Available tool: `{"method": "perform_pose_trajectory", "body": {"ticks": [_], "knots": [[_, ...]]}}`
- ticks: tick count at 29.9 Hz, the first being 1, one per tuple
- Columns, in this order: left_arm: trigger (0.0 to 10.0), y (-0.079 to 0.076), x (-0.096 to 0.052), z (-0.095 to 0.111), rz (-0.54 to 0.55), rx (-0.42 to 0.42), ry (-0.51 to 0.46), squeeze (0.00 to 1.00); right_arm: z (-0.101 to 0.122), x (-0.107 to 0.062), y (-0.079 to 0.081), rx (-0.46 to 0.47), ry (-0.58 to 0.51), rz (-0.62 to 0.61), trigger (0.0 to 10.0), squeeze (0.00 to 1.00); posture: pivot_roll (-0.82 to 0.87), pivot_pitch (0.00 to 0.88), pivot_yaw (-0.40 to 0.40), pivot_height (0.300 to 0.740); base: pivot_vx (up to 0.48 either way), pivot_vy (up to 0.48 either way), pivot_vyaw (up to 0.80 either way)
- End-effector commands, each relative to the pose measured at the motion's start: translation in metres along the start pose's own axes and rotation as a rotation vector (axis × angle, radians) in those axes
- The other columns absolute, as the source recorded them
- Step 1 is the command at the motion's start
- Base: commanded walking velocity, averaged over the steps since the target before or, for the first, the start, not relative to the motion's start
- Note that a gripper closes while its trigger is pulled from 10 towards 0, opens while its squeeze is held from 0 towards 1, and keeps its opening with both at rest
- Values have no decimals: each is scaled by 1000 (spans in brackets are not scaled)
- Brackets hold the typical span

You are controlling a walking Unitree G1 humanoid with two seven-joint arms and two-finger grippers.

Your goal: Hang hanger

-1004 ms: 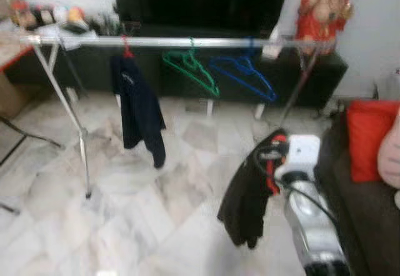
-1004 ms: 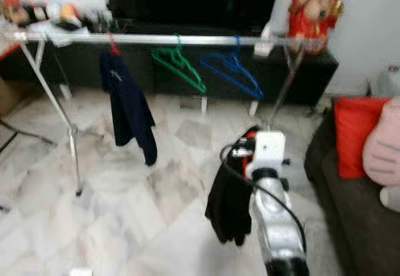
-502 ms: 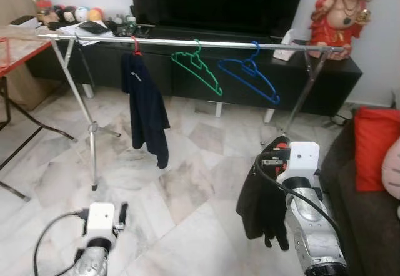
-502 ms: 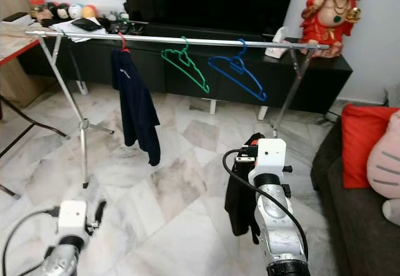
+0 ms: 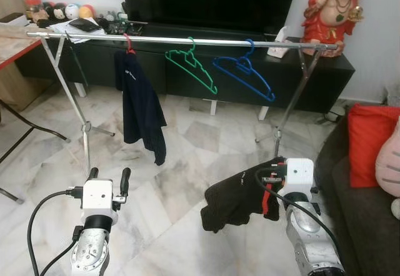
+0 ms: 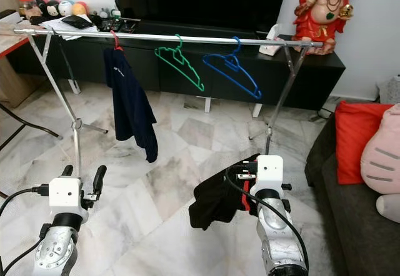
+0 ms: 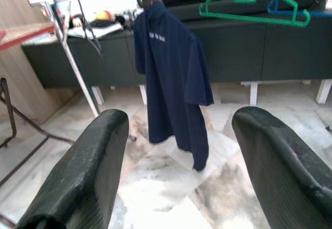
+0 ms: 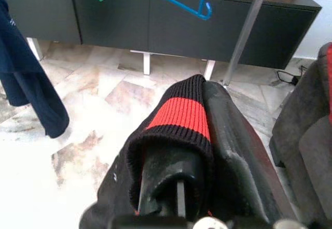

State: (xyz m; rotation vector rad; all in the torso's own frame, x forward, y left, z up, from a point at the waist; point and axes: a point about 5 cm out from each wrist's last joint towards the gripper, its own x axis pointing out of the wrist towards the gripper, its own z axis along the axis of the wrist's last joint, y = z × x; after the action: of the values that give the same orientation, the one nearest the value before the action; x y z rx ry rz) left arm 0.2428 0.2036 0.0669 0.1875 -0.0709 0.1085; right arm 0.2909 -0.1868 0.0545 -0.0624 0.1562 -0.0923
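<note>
Your right pincer (image 5: 273, 185) grips the black garment (image 5: 236, 196); left pincer (image 5: 109, 177) gapes empty. Next, carry it up to the rail (image 5: 187, 40).

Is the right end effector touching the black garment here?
Touching. In the right wrist view the black garment's red-striped collar wraps around a finger of the right end effector.

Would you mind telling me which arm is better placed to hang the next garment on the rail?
Right: its gripper already holds the black garment; the left gripper is open.
</note>
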Motion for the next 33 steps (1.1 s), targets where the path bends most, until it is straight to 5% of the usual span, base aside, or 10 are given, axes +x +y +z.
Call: {"method": "perform_pose_trajectory", "body": {"ticks": [1, 11, 33], "knots": [[10000, -2, 1, 3, -11, -4, 4, 0, 11, 5, -2, 11, -50, -9, 10000, 0, 7, 0, -49, 740, 251, 0, 0], [10000, -3, 13, 27, -25, -8, -39, 0, 9, 7, 0, 24, -55, -16, 10000, 0, 15, 0, -45, 740, 318, 0, -307], [10000, -5, 15, 31, -41, 12, -28, 0, 7, 8, 7, 31, -72, 10, 10000, 0, 25, 0, -38, 740, 349, 0, 0]]}}
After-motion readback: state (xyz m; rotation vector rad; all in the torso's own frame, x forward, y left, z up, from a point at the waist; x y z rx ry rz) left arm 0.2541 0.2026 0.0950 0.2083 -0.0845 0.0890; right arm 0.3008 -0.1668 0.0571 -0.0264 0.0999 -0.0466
